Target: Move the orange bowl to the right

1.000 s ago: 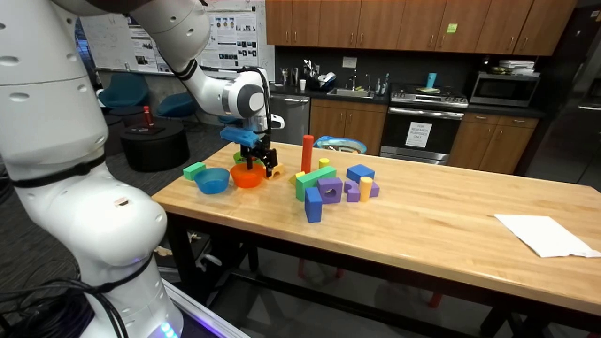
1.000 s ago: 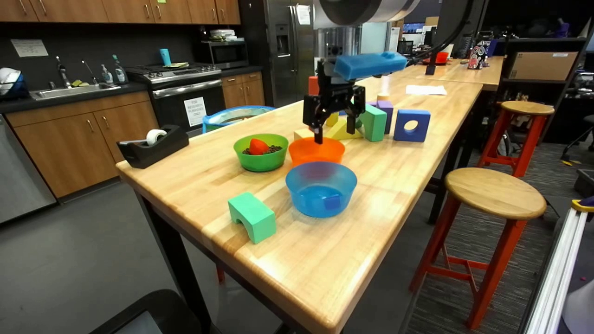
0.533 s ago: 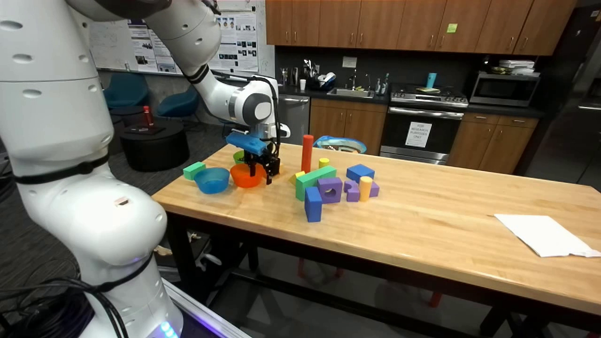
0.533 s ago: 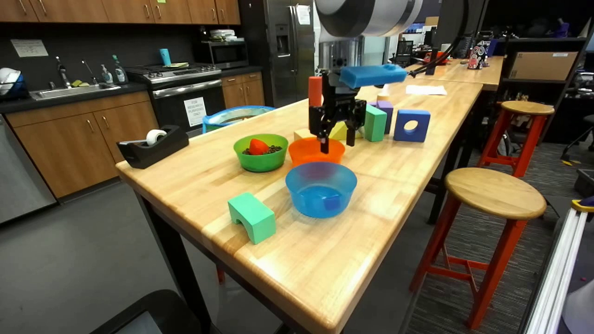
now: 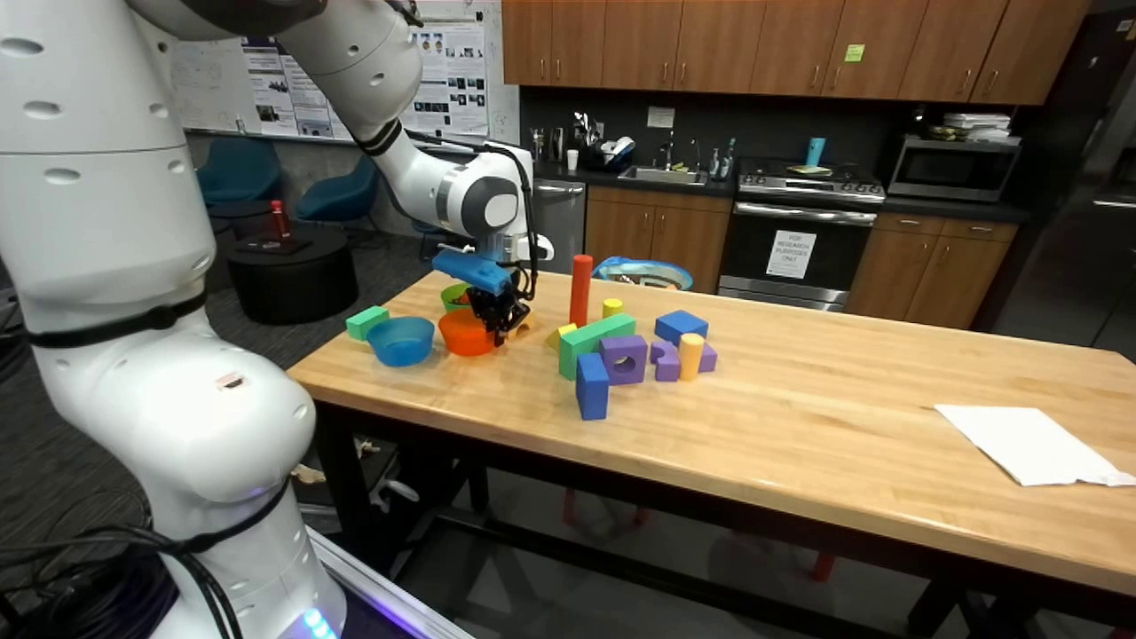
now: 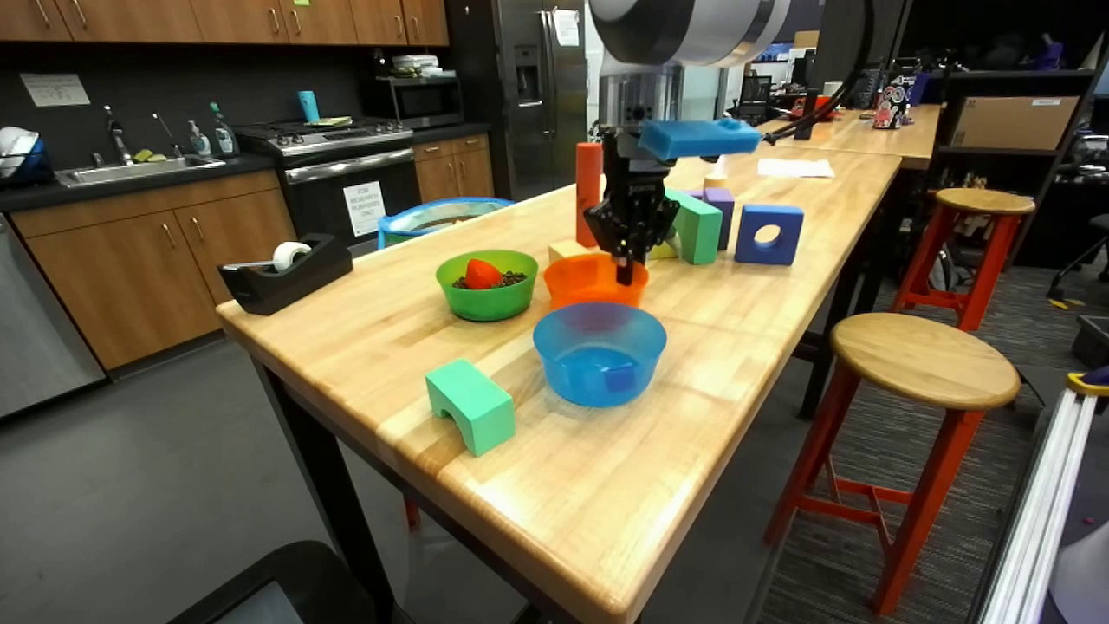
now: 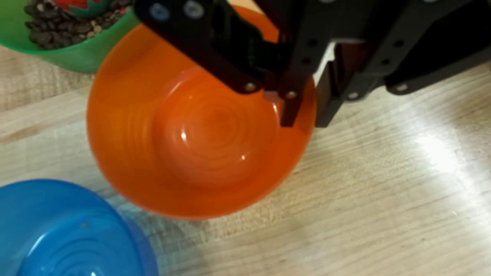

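The orange bowl (image 7: 215, 126) rests upright on the table and shows in both exterior views, where its rim (image 5: 463, 330) is partly covered by my gripper. In the wrist view my gripper (image 7: 305, 124) straddles the bowl's edge: one finger (image 7: 289, 115) reaches down inside the bowl, and the opposite finger (image 7: 326, 115) stands outside, close against the rim. The jaws are drawn in to a narrow gap, with the bowl's edge between them and some space visible on the inner side. In an exterior view the fingertips (image 6: 625, 274) are low at the bowl's side.
A blue bowl (image 6: 599, 355) and a green bowl (image 6: 485, 299) with dark beans and a red item stand close beside the orange bowl. An orange-yellow arch block (image 5: 522, 325), a red cylinder (image 5: 579, 291) and several blocks stand nearby. A green arch (image 6: 472, 407) and tape dispenser (image 6: 286, 273) sit near edges.
My gripper has come lower and shifted over the bowl's edge, and its jaws have drawn from wide to narrow. The orange bowl has slid slightly to the right in both exterior views.
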Controlling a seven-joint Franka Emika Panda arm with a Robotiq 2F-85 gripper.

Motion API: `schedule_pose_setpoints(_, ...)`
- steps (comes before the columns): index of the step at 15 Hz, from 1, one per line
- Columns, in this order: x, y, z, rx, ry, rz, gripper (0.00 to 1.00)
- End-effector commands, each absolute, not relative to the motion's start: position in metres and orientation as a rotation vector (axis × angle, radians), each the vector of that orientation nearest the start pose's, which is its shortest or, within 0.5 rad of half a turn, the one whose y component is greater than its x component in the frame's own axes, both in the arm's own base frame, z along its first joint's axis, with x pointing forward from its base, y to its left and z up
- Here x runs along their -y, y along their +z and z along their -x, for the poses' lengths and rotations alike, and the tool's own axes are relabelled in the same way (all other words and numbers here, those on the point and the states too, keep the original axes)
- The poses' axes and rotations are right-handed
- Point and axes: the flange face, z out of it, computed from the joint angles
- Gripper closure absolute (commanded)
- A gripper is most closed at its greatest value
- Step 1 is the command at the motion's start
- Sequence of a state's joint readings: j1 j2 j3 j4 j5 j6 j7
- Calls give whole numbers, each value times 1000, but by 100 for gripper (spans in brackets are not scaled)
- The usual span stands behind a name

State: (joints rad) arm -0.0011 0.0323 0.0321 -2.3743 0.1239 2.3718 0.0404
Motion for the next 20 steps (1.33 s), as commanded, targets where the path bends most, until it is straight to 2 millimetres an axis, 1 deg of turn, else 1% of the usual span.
schedule_pose_setpoints(1,-11,311,-497,-146,72,3033,100)
schedule_pose_setpoints(6,-16,324,-493,-148,86,3030,99)
schedule_pose_setpoints(9,-22,340,-487,-136,73,3044,99)
schedule_pose_setpoints(11,-25,356,-481,-120,37,3052,99)
schedule_pose_setpoints(13,-29,377,-473,-107,-12,3060,99)
schedule_pose_setpoints(15,-31,403,-466,-113,-71,3075,99)
schedule_pose_setpoints(18,-24,442,-461,-196,-203,3084,99)
schedule_pose_setpoints(20,-13,465,-460,-302,-286,3078,99)
